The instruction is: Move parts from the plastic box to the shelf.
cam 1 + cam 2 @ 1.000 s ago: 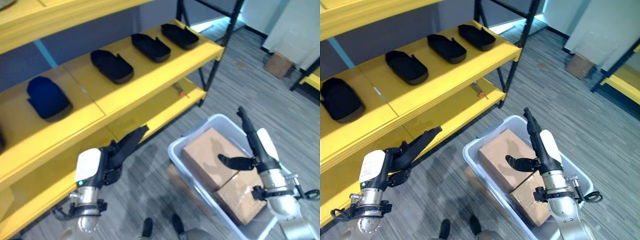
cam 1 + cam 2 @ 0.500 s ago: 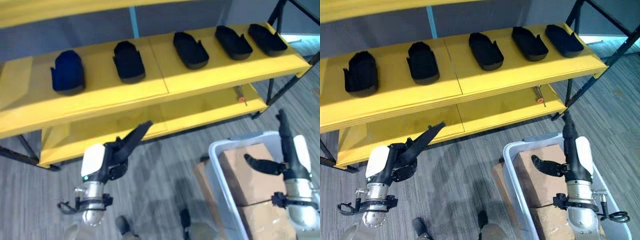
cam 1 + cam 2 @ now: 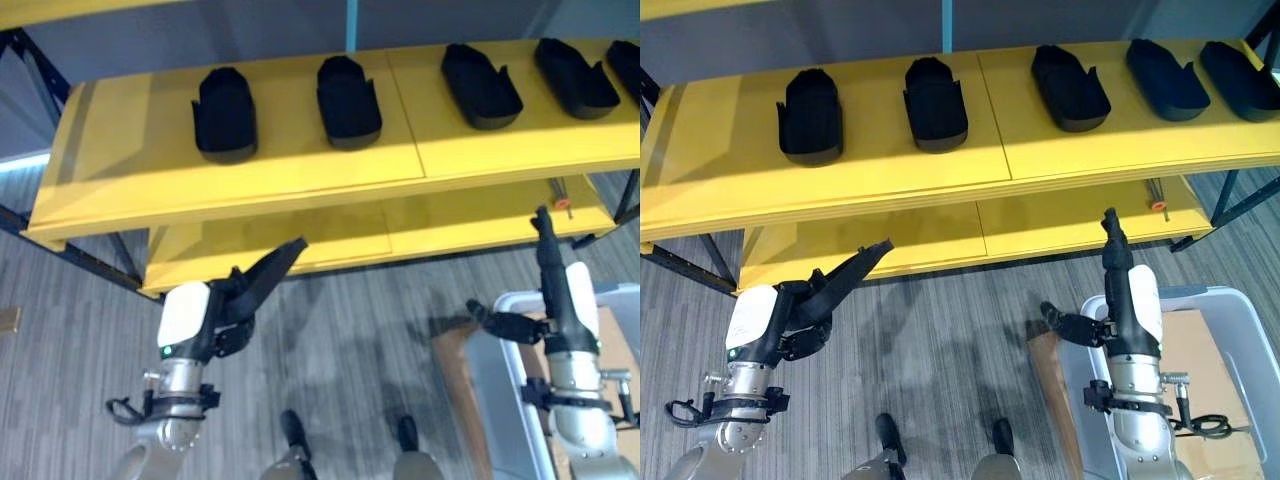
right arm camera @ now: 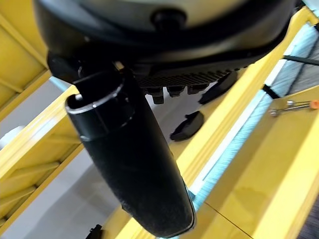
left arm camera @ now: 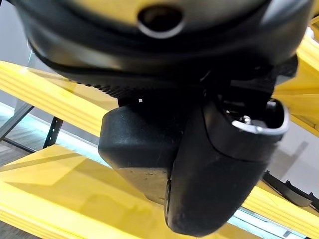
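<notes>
The yellow shelf (image 3: 890, 170) fills the upper half of the eye views, with several black moulded parts (image 3: 935, 95) in a row on its middle board. The pale plastic box (image 3: 1215, 300) stands on the floor at the lower right and holds brown cardboard boxes (image 3: 1200, 350). My left hand (image 3: 830, 290) hovers low on the left, shut and empty, its fingers pointing at the lower board. My right hand (image 3: 1118, 270) is raised beside the box, fingers straight up and thumb out, holding nothing. In the right wrist view a black part (image 4: 187, 124) lies on the shelf past the thumb (image 4: 129, 164).
A screwdriver (image 3: 1157, 195) with an orange tip lies on the lower shelf board (image 3: 1040, 220) near its right end. A flat brown cardboard piece (image 3: 1050, 370) sits on the grey floor against the box's left side. Dark shelf legs (image 3: 35, 60) stand at the left.
The whole picture has swung right, so the camera has turned towards the shelf and the box sits at the right edge. The left hand stays shut and the right hand stays open.
</notes>
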